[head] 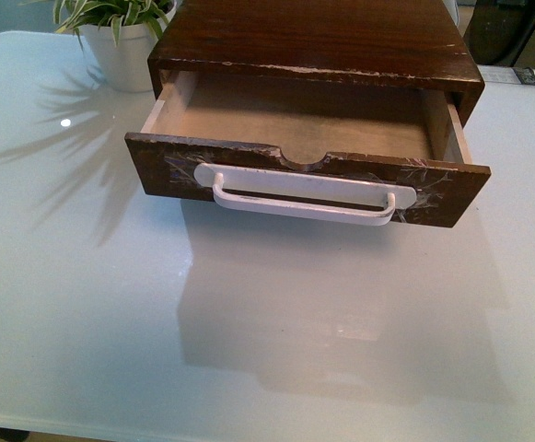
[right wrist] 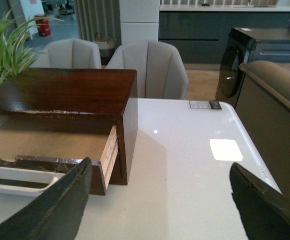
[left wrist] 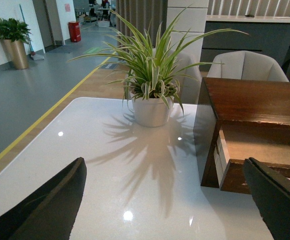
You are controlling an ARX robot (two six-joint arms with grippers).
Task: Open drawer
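Left of the drawer, I see my left gripper spread wide and empty by the potted plant. The drawer is pulled well out of its cabinet. To its right, my right gripper gapes empty. I judge the opening done; next, retreat.

A glossy white tabletop reflects ceiling lights and carries a spider plant in a white pot. Beyond it stand pale upholstered chairs, a grey floor with a yellow line, a gold-potted plant and a dark counter.
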